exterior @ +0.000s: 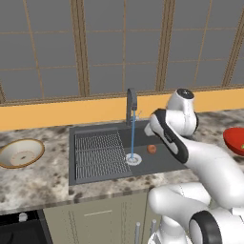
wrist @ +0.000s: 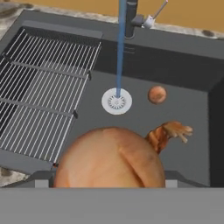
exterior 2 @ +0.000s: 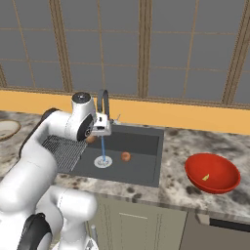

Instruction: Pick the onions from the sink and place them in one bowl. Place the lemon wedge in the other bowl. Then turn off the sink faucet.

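My gripper (wrist: 109, 177) is shut on one onion (wrist: 110, 158), which looms large and orange-brown in the hand view with its papery tip to the right. It hangs above the sink (wrist: 183, 65); from the right base it peeks out under the hand as the held onion (exterior 2: 90, 139). A second onion (wrist: 157, 94) (exterior: 152, 148) (exterior 2: 126, 156) lies on the basin floor right of the drain (wrist: 117, 101). The lemon wedge (exterior 2: 206, 177) rests inside the red bowl (exterior 2: 212, 172) (exterior: 236, 140). The beige bowl (exterior: 20, 152) stands empty on the left counter. The faucet (exterior: 131, 106) (exterior 2: 103, 102) pours a blue stream.
A ribbed rack (exterior: 97, 153) (wrist: 41, 87) covers the sink's left half. The faucet's pale lever (wrist: 155, 15) sticks out to the right of the spout. Marbled counter (exterior: 38, 183) surrounds the basin, with a yellow backsplash and windows behind.
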Robot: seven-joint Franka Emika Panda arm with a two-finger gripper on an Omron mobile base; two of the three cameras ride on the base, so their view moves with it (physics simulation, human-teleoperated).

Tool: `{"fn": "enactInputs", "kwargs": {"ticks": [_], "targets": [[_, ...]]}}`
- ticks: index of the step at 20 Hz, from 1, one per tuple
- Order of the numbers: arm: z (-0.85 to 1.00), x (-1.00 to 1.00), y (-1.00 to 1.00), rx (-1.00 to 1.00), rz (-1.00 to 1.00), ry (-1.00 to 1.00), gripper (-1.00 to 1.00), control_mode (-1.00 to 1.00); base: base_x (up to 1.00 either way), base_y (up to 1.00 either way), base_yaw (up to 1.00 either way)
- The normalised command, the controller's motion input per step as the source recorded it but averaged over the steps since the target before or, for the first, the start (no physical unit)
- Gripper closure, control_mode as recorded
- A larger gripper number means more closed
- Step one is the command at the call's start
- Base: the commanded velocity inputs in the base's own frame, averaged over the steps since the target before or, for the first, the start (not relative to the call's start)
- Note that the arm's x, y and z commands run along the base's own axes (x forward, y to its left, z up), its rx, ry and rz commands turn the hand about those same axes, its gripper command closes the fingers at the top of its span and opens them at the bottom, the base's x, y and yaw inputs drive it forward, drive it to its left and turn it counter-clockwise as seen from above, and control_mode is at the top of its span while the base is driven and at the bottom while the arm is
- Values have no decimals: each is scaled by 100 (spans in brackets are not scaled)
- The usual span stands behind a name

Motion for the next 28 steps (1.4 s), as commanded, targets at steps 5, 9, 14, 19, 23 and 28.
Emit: {"fn": "enactInputs", "kwargs": {"ticks": [5,9,14,19,23,28], "targets": [[0,-31,34,0,2,10,100,-100,0,0,0],[0,-19,33,0,4,8,100,-100,0,0,0],[0,-6,35,0,6,5,100,-100,0,0,0],[0,0,39,0,7,5,100,-100,0,0,0],[0,0,37,0,6,4,100,-100,0,0,0],[0,0,35,0,6,4,100,-100,0,0,0]]}}
